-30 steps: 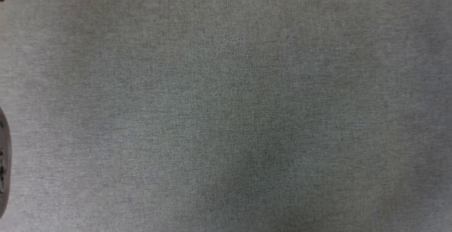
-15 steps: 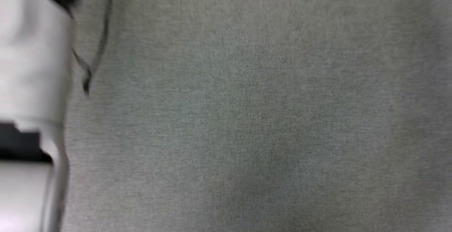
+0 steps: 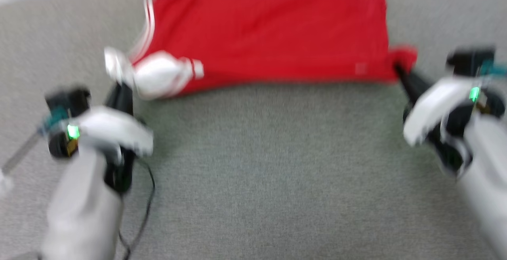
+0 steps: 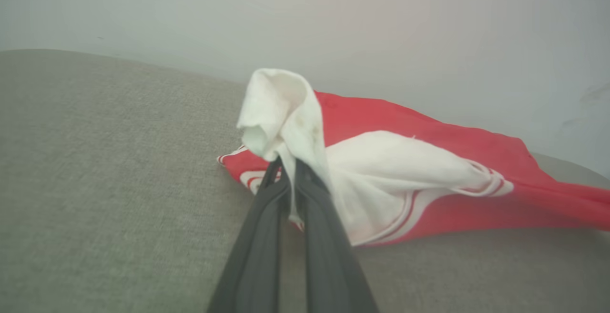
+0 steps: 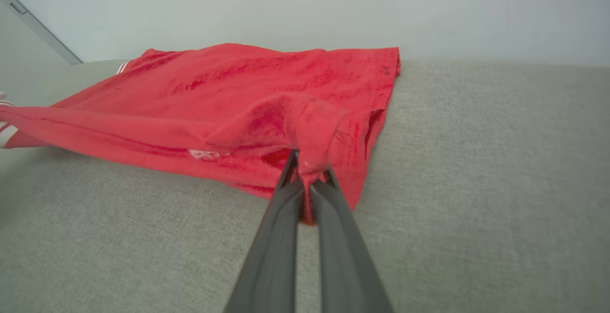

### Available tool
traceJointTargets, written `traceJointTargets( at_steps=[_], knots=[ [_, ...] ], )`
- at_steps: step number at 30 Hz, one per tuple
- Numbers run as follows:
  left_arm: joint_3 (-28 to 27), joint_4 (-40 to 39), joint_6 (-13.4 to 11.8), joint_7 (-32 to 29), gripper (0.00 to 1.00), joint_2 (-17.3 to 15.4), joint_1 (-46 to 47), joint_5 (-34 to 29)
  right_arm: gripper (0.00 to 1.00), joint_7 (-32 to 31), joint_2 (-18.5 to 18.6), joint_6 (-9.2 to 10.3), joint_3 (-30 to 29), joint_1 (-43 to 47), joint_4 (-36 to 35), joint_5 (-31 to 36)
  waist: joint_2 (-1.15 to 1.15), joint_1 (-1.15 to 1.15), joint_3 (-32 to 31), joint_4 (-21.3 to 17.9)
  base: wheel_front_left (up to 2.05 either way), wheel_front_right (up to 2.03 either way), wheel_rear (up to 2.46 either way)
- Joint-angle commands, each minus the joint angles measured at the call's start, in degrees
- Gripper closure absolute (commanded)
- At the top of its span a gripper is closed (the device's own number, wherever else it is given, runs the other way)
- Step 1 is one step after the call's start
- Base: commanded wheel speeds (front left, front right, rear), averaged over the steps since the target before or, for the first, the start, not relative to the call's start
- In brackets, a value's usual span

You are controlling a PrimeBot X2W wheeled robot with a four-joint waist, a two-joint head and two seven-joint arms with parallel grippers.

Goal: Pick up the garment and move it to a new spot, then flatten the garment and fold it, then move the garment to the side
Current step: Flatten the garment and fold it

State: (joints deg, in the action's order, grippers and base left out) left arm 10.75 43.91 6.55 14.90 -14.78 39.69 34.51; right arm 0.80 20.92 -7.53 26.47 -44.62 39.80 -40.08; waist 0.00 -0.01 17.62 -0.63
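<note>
On the surface (image 3: 261, 165), left jaws clamp the white sleeve (image 4: 286, 113) of the shirt (image 3: 269, 34), right jaws its red corner (image 5: 310, 127).

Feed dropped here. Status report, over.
Left gripper shut on white sleeve of red short-sleeved T-shirt. Right gripper shut on red hem corner. Thin black cable beside left arm, off shirt.

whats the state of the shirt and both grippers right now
garment, lying on the grey surface, red side up, near edge pinched at both ends
left gripper, shut on the garment's white sleeve
right gripper, shut on a red corner of the garment
</note>
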Motion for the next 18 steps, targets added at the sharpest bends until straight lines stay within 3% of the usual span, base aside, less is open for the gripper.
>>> traceJointTargets(
  at_steps=[1, 5, 6, 9, 18],
  knots=[
    [-0.62, -2.52, -0.75, 0.38, 1.00, -0.08, -5.17, -0.08, 1.00, -0.07, 1.05, 0.08, 0.43, 4.52, -1.46, -0.53, 0.00, 0.01, -6.08, 0.10, 0.00, 0.00, 0.00],
    [-1.20, -10.03, -2.98, 0.37, 1.00, -0.76, -16.33, -0.34, 1.00, 0.30, 2.16, 0.08, -0.59, 14.38, -6.07, -1.28, 0.00, 0.01, -9.53, 0.07, 0.00, 0.00, 0.00],
    [-1.29, -16.50, -5.20, -1.46, 1.00, -1.31, -24.66, 0.06, 1.00, 0.15, 2.76, 0.09, -2.95, 21.98, -9.93, -1.25, 0.00, 0.01, -11.51, 0.12, 0.00, 0.00, 0.00],
    [-1.97, -24.06, -8.19, -4.20, 1.00, -2.01, -32.49, 0.85, 1.00, -0.41, 2.62, 0.10, -7.10, 29.39, -14.20, -0.60, 0.00, 0.01, -13.12, 0.24, 0.00, 0.00, 0.00],
    [-2.91, -45.30, -15.85, -12.99, 1.00, -3.79, -47.39, 1.72, 1.00, -10.49, -3.85, 0.09, -21.61, 48.18, -31.79, 6.64, 0.00, 0.01, -15.39, 1.22, 0.00, 0.00, 0.00]
  ],
)
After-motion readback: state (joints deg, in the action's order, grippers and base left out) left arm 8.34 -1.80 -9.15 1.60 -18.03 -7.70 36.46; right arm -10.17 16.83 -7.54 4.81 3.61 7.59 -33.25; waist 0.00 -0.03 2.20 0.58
